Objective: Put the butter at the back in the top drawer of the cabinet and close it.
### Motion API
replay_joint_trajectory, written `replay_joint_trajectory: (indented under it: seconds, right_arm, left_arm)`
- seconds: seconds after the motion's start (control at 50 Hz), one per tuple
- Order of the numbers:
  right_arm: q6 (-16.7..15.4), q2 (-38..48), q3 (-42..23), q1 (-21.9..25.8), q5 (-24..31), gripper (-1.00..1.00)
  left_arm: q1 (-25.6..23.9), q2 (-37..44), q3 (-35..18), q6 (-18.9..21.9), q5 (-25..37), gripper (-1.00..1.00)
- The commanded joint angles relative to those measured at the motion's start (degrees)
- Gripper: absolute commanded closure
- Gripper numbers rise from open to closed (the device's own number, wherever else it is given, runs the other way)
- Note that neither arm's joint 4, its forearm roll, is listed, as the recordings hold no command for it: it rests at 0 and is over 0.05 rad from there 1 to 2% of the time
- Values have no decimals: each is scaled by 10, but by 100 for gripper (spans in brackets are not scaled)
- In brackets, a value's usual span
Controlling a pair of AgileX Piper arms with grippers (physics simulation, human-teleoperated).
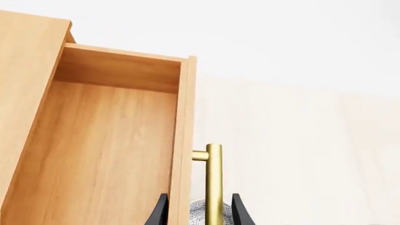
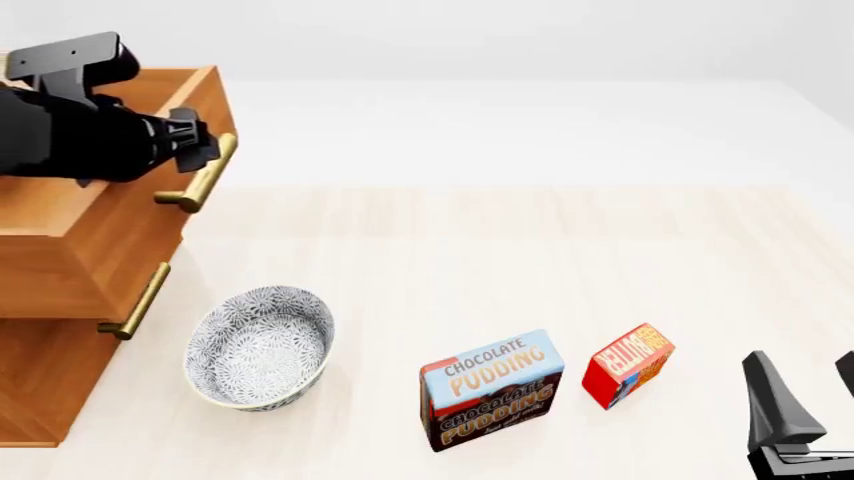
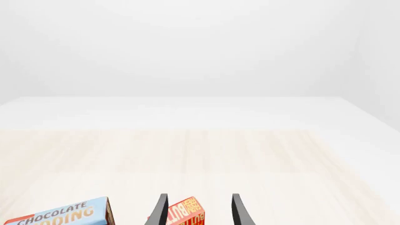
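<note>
The butter (image 2: 629,364), a small red box, lies on the table at the front right, beside the pudding box. My right gripper (image 2: 801,366) is open just to its right, low over the table. In the right wrist view the butter (image 3: 186,214) shows ahead of the open gripper (image 3: 198,200), not held. The cabinet (image 2: 60,265) stands at the left, and its top drawer (image 2: 187,115) is pulled out. My left gripper (image 2: 204,150) is at that drawer's brass handle (image 2: 198,187). In the left wrist view the open gripper (image 1: 200,201) straddles the handle (image 1: 214,180), and the drawer's inside (image 1: 106,150) is bare wood.
A patterned bowl (image 2: 260,347) sits in front of the cabinet, under the open drawer's front. The blue-and-brown pudding box (image 2: 491,390) stands left of the butter. The second drawer's handle (image 2: 140,300) juts out below. Pale table stretches behind the boxes.
</note>
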Motion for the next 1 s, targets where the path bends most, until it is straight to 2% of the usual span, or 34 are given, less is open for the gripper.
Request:
replay_joint_trajectory:
  seconds: [0.02,0.46,1.0]
  right_arm:
    - [0,0,0,0,0,-100]
    - [0,0,0,0,0,-100]
    - [0,0,0,0,0,-100]
  left_arm:
    - [-25,25,27,20,-11,-100]
    - [-66,24,22,0,-12,-100]
    - [-92,22,22,-17,-18,-100]
